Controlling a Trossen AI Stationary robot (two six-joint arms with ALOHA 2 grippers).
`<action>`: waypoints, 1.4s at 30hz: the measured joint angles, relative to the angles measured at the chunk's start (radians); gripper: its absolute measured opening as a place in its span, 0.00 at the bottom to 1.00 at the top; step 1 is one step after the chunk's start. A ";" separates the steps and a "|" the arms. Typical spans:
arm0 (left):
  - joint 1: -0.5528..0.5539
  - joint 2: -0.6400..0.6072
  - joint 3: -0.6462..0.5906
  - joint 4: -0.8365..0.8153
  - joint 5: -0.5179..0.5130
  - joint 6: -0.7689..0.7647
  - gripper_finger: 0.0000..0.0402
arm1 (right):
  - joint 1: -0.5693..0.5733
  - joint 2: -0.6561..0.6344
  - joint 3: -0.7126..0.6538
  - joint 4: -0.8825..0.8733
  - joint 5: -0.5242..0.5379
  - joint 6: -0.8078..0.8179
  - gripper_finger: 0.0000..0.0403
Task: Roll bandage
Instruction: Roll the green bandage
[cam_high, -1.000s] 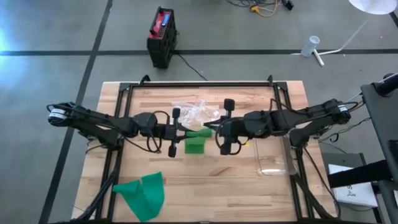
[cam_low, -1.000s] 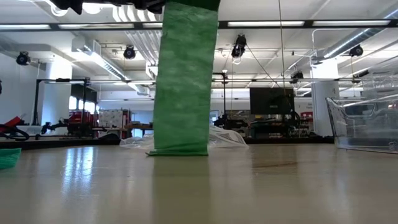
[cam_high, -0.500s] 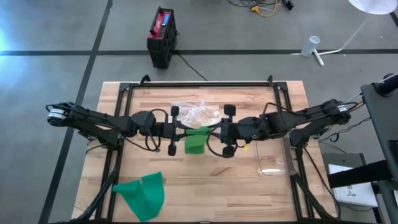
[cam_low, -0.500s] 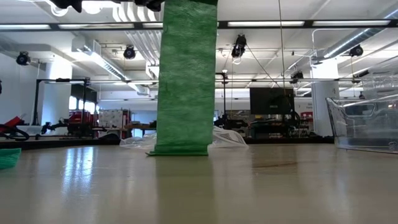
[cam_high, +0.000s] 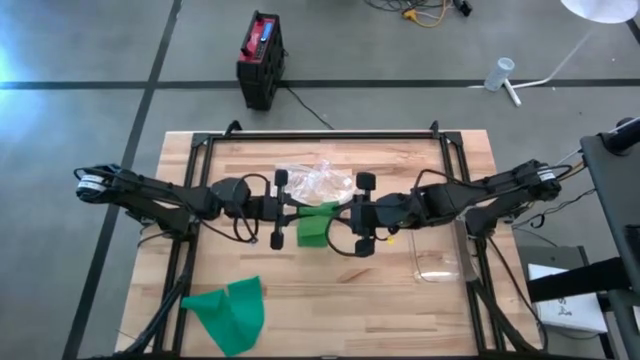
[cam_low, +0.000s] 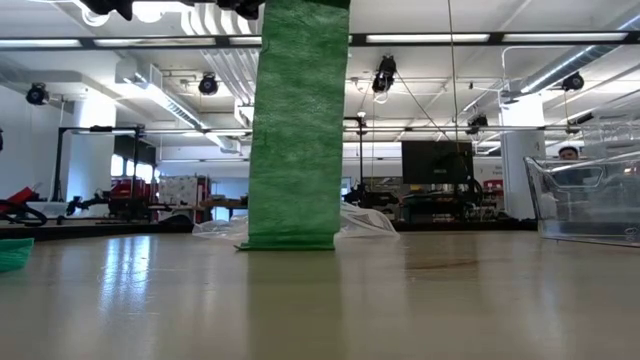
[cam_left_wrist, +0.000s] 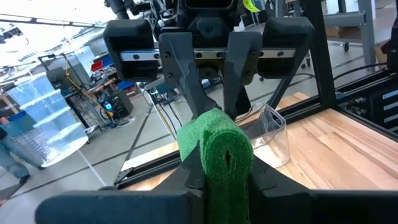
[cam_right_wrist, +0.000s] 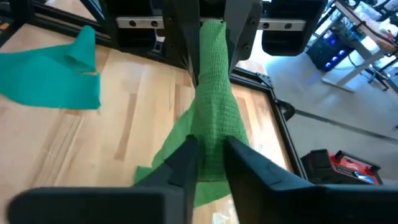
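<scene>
1. Bandage (cam_high: 316, 222), a green strip, hangs mid-table between the two grippers, its loose end touching the wooden table (cam_high: 330, 300); in the low view it drops as a tall green band (cam_low: 298, 125) from above the frame to the tabletop.
2. Change over the last second: the right arm has come down, and its gripper's fingers now stand slightly further apart than they did; the left arm has kept its place; I judge this a re-grip between turns of the roll, with most of the strip still unrolled.
3. Left gripper (cam_high: 284, 209) is clamped on the bandage; its wrist view shows the wound green end (cam_left_wrist: 221, 149) pinched tight between its fingers (cam_left_wrist: 186, 177).
4. Right gripper (cam_high: 352, 214) faces it from the other side; its fingers (cam_right_wrist: 180, 165) stand slightly parted around the strip (cam_right_wrist: 214, 112), seemingly brushing it but not pinching it.
5. Elsewhere lie a second green sheet (cam_high: 228, 312) near the front left, crumpled clear plastic (cam_high: 315, 180) behind the bandage, and a clear container (cam_high: 440, 255) on the right.
</scene>
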 joint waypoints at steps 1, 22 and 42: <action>0.000 0.000 0.000 0.001 0.000 0.000 0.07 | 0.000 0.000 0.000 0.000 0.001 -0.002 0.16; 0.000 -0.001 0.002 0.001 0.007 -0.007 0.07 | 0.000 -0.014 0.055 -0.085 0.021 -0.049 0.01; -0.002 -0.002 0.000 0.032 0.017 -0.027 0.07 | 0.011 -0.041 0.052 -0.061 0.008 -0.056 0.38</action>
